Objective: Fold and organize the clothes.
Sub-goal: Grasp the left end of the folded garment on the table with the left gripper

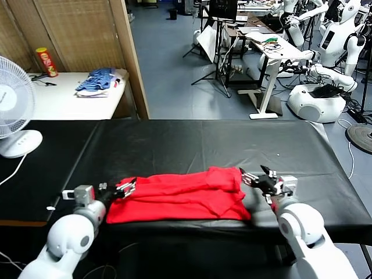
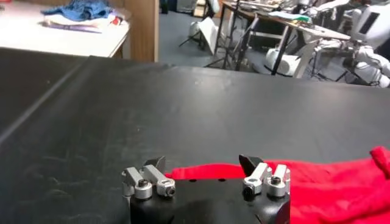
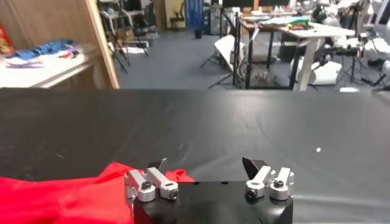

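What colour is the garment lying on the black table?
Bright red T-shirt, plain on the visible side; clearest in the head view.

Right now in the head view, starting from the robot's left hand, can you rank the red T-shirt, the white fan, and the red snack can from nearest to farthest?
1. Red T-shirt: right beside the open left hand, at the black table's near edge.
2. White fan: farther out on the robot's left, at the table's edge.
3. Red snack can: farthest, upright on the white table beyond.

Both arms reach low over the counter's near edge. The left tool [image 1: 129, 188] near the left corner and the right tool [image 1: 254, 176] toward the right both stand spread wide, empty.
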You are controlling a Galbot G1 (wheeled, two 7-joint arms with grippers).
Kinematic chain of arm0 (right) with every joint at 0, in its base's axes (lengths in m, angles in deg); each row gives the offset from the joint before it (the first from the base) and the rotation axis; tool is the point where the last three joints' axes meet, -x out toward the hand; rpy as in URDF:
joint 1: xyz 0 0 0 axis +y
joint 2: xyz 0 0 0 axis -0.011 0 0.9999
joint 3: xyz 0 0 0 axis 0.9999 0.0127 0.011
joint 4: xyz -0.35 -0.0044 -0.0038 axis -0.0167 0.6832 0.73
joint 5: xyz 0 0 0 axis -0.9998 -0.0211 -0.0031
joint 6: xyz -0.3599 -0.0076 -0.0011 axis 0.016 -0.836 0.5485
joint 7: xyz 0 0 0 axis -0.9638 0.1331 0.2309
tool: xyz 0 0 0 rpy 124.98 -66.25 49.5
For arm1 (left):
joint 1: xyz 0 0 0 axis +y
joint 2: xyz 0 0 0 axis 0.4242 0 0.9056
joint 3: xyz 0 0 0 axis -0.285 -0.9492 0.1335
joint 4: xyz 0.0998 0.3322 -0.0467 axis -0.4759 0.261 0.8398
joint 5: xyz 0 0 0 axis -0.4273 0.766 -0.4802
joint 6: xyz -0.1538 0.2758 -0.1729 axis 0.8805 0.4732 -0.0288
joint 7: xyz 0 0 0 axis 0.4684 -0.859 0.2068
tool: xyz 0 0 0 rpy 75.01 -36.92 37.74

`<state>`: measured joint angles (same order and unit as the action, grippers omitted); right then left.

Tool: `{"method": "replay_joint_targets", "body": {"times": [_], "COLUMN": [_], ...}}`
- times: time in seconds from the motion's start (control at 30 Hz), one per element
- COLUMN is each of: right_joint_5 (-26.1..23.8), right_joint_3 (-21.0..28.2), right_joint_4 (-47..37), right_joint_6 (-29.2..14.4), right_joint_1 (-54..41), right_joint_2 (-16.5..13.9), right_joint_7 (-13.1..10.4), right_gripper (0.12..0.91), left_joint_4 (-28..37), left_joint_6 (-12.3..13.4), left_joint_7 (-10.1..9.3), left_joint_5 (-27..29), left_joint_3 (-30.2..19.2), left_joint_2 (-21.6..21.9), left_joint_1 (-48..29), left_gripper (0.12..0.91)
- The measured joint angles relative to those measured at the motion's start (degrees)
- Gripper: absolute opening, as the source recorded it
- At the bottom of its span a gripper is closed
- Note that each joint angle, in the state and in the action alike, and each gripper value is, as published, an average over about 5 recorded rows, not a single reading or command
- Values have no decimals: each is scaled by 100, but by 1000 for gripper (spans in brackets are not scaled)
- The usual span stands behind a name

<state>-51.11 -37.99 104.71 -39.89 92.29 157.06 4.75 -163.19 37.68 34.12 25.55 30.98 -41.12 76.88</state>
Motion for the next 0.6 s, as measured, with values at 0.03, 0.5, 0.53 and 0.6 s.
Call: {"method": "replay_joint_targets", "body": {"times": [0.03, 0.5, 0.53, 0.6], "right_joint_5": [-29, -401, -462, -603], "right_joint_3": [47, 302, 314, 340], "right_joint_4": [-84, -454, -457, -475], "right_joint_6": [-7, -63, -102, -212], "right_joint_1": [-53, -143, -123, -84], "right_joint_2": [50, 428, 450, 493], "right_joint_7": [-6, -131, -177, -282], "right_gripper": [798, 272, 229, 162], "left_joint_4": [68, 590, 617, 672], "left_joint_6": [4, 38, 77, 210], "left_joint_7": [-2, -42, -44, -36], "left_joint_5": [-25, -238, -165, 44], "left_joint_3": [-2, 10, -1, -37], "left_joint_2": [-19, -91, -104, -137], "left_joint_1": [-35, -144, -145, -145], "left_gripper": [798, 374, 307, 213]}}
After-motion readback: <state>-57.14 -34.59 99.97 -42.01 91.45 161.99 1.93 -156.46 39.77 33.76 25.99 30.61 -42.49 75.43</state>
